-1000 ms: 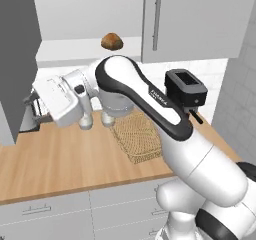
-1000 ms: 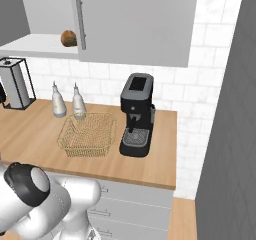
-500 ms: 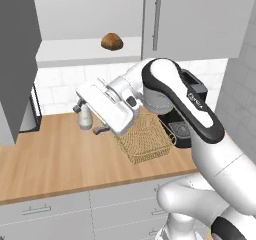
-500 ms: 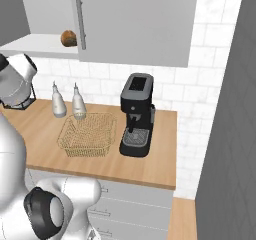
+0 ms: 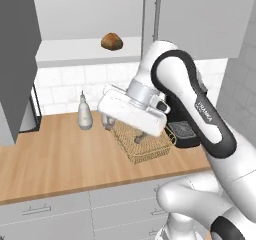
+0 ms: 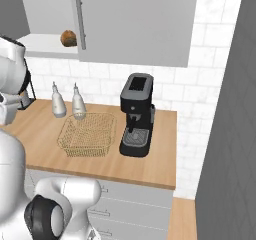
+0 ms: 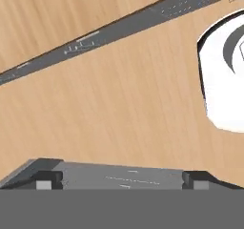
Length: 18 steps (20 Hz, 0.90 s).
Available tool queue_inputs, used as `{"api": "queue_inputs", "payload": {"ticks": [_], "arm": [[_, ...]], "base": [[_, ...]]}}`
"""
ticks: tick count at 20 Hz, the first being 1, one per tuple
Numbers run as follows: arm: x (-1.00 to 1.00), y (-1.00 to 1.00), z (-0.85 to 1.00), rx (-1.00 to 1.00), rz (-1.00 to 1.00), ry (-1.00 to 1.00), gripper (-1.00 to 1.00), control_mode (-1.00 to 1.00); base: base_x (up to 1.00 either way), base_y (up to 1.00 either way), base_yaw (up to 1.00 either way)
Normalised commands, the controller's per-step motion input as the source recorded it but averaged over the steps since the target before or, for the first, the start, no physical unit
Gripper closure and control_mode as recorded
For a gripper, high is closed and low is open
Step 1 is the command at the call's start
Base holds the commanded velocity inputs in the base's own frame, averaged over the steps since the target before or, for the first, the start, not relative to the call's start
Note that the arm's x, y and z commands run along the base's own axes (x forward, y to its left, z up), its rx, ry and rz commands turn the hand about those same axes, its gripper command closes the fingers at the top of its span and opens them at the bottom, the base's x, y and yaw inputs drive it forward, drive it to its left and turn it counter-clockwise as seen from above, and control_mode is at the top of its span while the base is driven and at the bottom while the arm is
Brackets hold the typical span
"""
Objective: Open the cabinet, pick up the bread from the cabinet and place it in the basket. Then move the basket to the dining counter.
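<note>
The cabinet [image 5: 75, 51] has its left door swung open, while the right door [image 6: 135, 21] with its silver bar handle is closed. The small brown bread [image 5: 112, 41] [image 6: 68, 38] sits on the pale shelf inside. On the wood counter lies the tan wicker basket [image 5: 147, 146] [image 6: 87, 134], with nothing in it. My gripper [image 5: 123, 130] hangs open above the bare counter, well below the bread, fingers pointing down. In the hand view the gripper [image 7: 122, 180] shows its tips wide apart over bare wood. The dining counter is out of view.
A black coffee machine [image 6: 136, 115] stands right of the basket. Two pale bottles [image 6: 58, 100] [image 6: 78, 101] stand behind the basket's left corner. A pale roll in a black frame sits at the counter's far left under the open door [image 5: 17, 59]. A grey wall closes the right side.
The arm has swung right, carrying the open hand from the open left door towards the basket. Bread and basket have not moved.
</note>
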Motion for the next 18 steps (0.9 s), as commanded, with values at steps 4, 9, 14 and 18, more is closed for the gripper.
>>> {"api": "queue_inputs", "payload": {"ticks": [4, 9, 14, 18], "arm": [[0.07, -0.45, -0.08, -0.28, 0.34, -0.77, -1.0, -1.0], [0.58, -0.76, -0.18, -0.09, 0.24, -0.86, -1.0, -1.0], [0.78, -0.87, 0.02, 0.0, 0.12, -0.88, -1.0, -1.0], [0.95, -0.2, 0.63, -0.01, -0.02, -0.62, -1.0, -1.0]], "base": [[0.0, 0.0, 0.0], [0.0, 0.0, 0.0], [0.0, 0.0, 0.0], [0.0, 0.0, 0.0]]}}
